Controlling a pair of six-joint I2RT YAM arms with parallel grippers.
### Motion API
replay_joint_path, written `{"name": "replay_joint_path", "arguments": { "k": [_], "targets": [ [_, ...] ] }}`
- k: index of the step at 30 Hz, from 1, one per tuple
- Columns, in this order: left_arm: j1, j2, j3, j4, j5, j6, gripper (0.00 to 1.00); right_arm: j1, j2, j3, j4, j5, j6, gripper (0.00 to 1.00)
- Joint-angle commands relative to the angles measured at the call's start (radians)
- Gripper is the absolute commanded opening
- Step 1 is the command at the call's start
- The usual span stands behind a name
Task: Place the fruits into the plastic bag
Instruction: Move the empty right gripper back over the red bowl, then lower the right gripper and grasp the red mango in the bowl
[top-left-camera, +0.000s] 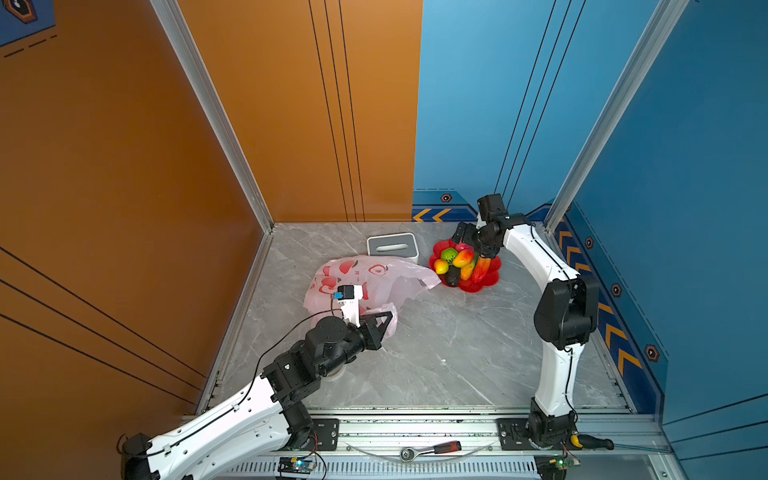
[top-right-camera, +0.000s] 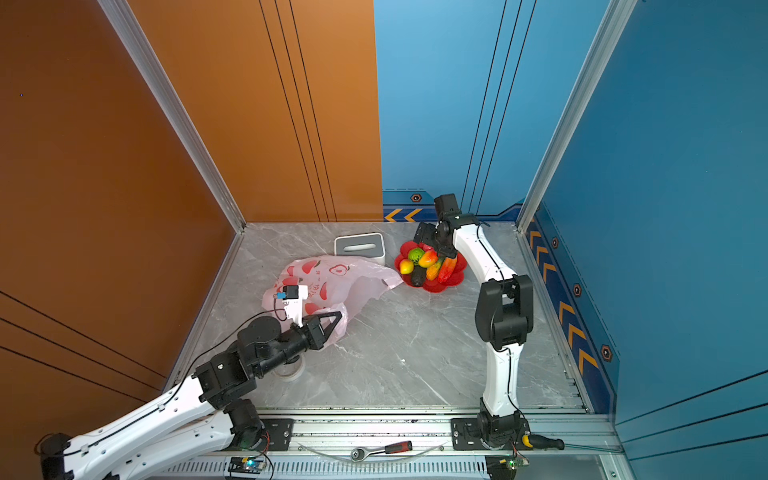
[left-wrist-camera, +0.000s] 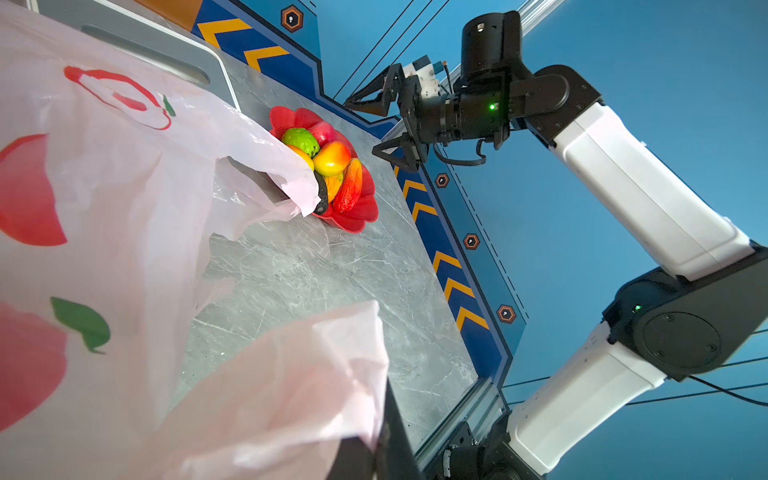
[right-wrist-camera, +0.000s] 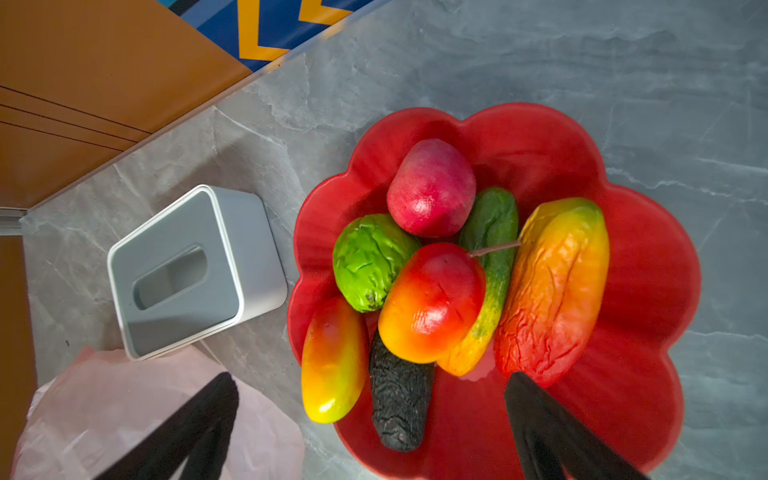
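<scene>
Plastic bag (top-left-camera: 374, 278): slumped on the table, one edge pinched in the closed left gripper (top-left-camera: 384, 322), its bulk beyond the jaws; no fruit visible inside; red dish (right-wrist-camera: 540, 133): directly beneath the right gripper (right-wrist-camera: 370, 378), jaws spread wide, holding nothing; fruits (right-wrist-camera: 432, 303): seven, piled in the dish ahead of the open fingers; judged progress: no transfer made, every fruit left to move.

My jaws were black. The plastic bag (top-left-camera: 386, 278) was translucent pale pink, printed with red apples, green leaves and red writing. The dish (top-left-camera: 493, 271) was red. Of the fruits (top-left-camera: 462, 258) in it, the one at ten o'clock was green, the one at seven wrinkled black, three others yellow blending into red. The surface (top-left-camera: 436, 353) was grey, white-veined.
</scene>
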Motion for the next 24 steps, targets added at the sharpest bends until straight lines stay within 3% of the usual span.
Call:
{"name": "replay_joint_path", "arguments": {
  "k": [1, 15, 24],
  "targets": [
    [0.011, 0.002, -0.004, 0.007, 0.003, 0.004, 0.0, -0.006, 0.055, 0.048, -0.039, 0.038, -0.013, 0.97],
    [0.036, 0.038, 0.018, 0.024, 0.068, 0.011, 0.0, -0.009, 0.173, 0.094, -0.039, 0.057, 0.0, 0.88],
    [0.055, 0.038, 0.014, 0.036, 0.086, 0.005, 0.0, -0.012, 0.2, 0.099, -0.038, 0.053, 0.004, 0.74]
  ]
}}
